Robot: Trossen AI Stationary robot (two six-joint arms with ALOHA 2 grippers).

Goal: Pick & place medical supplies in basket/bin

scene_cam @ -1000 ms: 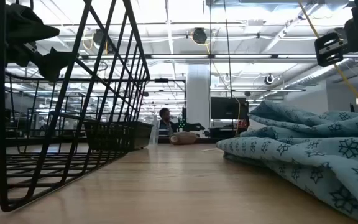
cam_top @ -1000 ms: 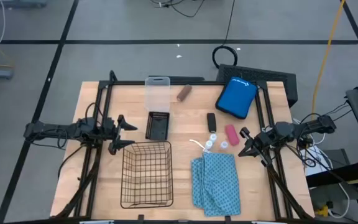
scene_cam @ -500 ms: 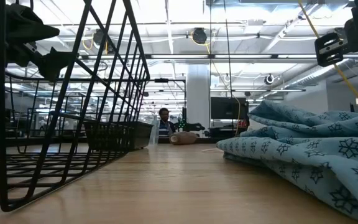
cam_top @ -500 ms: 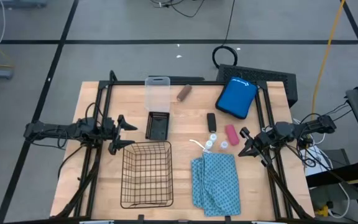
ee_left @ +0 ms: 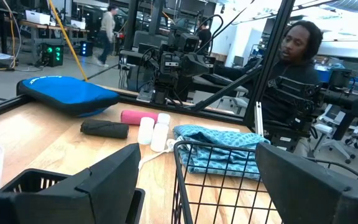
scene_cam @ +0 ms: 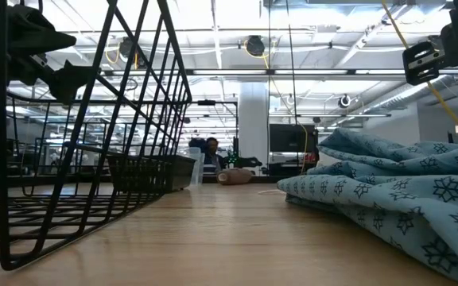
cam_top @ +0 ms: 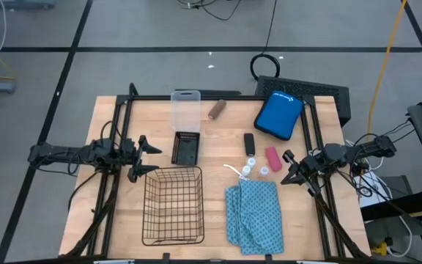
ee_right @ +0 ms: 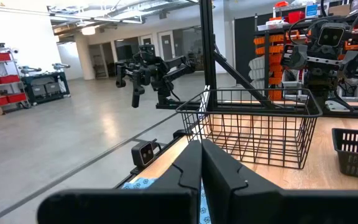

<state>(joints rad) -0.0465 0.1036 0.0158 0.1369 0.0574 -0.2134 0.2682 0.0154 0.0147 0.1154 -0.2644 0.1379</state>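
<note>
Pale wood tabletop [cam_top: 116, 220] fills my overhead feed, ringed by a black frame, with grey floor and cables beyond.

On it I see the basket [cam_top: 173, 204], a rectangular black wire-mesh cage with an open top and nothing inside, sitting toward the near edge, left of centre. In the low view its grid walls [scene_cam: 70, 159] loom large. Just right of it lies the folded teal cloth [cam_top: 254, 213], printed with small dark star-like marks, rumpled in soft folds [scene_cam: 388, 199].

Touching the cloth's far edge are the small white-capped vials [cam_top: 248, 169], clustered together; I count about 3 from above, though the left wrist view shows only 2 clearly [ee_left: 153, 132]. Just beside them lies the pink roll [cam_top: 272, 158], and a little farther back the small black block [cam_top: 249, 143]. The brown roll [cam_top: 217, 110] lies well apart near the far edge.

Around these sit a small perforated black tray [cam_top: 187, 147] just beyond the basket, a clear plastic box [cam_top: 185, 110] behind it, and a blue pouch [cam_top: 278, 114] at the far right.

My left gripper [cam_top: 149, 156] hovers at the table's left side, just beside the basket's far left corner, its fingers spread wide apart. My right gripper [cam_top: 286, 168] hangs at the right side near the pink roll, fingers pressed together on nothing.

A person in dark clothes [ee_left: 291, 74] shows beyond the table.
</note>
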